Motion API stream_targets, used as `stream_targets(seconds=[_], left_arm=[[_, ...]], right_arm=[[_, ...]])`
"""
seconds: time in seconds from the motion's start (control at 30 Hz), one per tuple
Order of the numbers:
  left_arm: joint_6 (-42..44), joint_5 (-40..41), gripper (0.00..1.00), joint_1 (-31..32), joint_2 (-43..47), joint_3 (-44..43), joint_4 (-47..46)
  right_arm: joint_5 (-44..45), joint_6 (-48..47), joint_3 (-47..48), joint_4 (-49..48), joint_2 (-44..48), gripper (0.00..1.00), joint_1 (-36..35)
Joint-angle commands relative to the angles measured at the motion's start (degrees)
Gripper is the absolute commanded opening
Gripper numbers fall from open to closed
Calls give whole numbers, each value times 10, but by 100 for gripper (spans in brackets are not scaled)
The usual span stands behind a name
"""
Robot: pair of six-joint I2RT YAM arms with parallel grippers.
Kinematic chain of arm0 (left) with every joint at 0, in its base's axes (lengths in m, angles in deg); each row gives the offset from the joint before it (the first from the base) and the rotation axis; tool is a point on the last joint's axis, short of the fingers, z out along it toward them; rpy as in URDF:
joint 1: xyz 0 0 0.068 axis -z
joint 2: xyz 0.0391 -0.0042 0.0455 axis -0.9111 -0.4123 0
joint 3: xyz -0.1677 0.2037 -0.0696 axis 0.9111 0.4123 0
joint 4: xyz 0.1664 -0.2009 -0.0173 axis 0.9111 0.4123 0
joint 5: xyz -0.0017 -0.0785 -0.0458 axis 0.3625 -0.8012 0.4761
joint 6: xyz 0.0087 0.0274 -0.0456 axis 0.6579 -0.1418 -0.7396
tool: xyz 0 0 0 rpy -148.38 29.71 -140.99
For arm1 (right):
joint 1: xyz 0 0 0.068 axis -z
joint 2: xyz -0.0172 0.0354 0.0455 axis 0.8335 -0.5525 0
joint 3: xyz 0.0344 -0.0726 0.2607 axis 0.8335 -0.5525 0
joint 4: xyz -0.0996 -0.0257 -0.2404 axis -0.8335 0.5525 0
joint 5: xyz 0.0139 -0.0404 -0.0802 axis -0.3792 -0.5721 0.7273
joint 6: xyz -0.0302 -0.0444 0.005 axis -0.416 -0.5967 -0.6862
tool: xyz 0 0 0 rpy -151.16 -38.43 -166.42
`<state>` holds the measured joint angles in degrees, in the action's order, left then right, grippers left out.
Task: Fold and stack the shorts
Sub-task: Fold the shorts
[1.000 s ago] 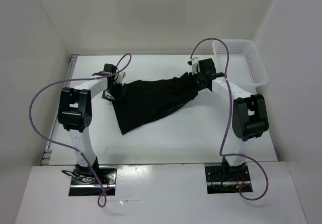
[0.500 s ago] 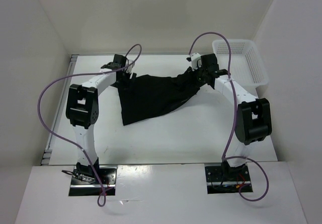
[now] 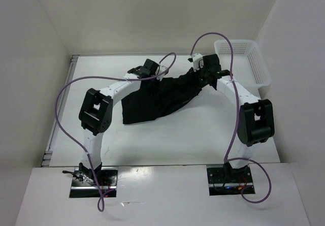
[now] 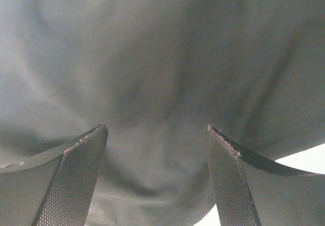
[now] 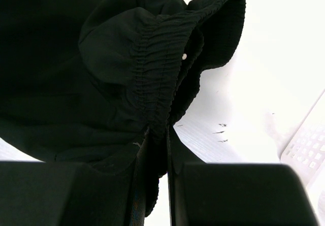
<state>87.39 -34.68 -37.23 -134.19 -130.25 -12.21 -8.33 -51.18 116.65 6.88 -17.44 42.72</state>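
The black shorts (image 3: 152, 99) lie crumpled on the white table, stretched from the middle towards the back right. My right gripper (image 3: 202, 76) is shut on their gathered elastic waistband (image 5: 160, 58) and holds that end slightly raised; in the right wrist view the cloth is pinched between the fingers of the gripper (image 5: 158, 139). My left gripper (image 3: 151, 76) hovers at the shorts' back left edge. In the left wrist view the gripper (image 4: 157, 129) has its jaws wide apart, and dark cloth (image 4: 162, 58) fills the view beyond the fingertips, with nothing between them.
A white plastic mesh basket (image 3: 244, 58) stands at the back right corner, close to my right arm; its edge shows in the right wrist view (image 5: 310, 139). White walls enclose the table on three sides. Purple cables loop over both arms.
My left gripper has swung right along the back of the table, from the shorts' left corner to their back edge. The shorts' left side has bunched rightwards. The right gripper has barely moved.
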Motion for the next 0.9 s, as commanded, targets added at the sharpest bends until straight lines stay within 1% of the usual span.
stream_targets(seconds=[0.0, 0.1, 0.2, 0.23, 0.33, 0.47, 0.53, 0.6, 0.67, 0.87], left_arm=[[2, 40, 84, -25, 6, 20, -4], [2, 34, 84, -30, 13, 20, -9], [2, 10, 84, -16, 13, 13, -9], [2, -11, 84, -16, 6, 3, -4], [2, -41, 84, -4, -12, -20, -4], [2, -41, 84, 18, -54, -56, -9], [2, -54, 84, 26, -60, -68, 4], [2, -83, 84, 46, -53, -59, 11], [2, -104, 84, 64, -37, -33, 11], [2, -150, 85, 89, -23, 7, 17]], right_arm=[[-6, -6, 5, -15, 40, 0, -6], [-6, -6, -1, -15, 40, 0, -6], [-6, -6, -1, -15, 40, 0, -6], [-6, -6, -1, -20, 40, 0, -6], [-1, -6, -1, -20, 40, 0, -6], [-1, -6, -1, -20, 40, 0, -6], [4, -6, -1, -20, 40, 0, -6], [4, -6, -6, -25, 40, 0, -6], [10, -6, -6, -25, 40, 0, -6], [10, -6, -1, -31, 35, 0, -6]])
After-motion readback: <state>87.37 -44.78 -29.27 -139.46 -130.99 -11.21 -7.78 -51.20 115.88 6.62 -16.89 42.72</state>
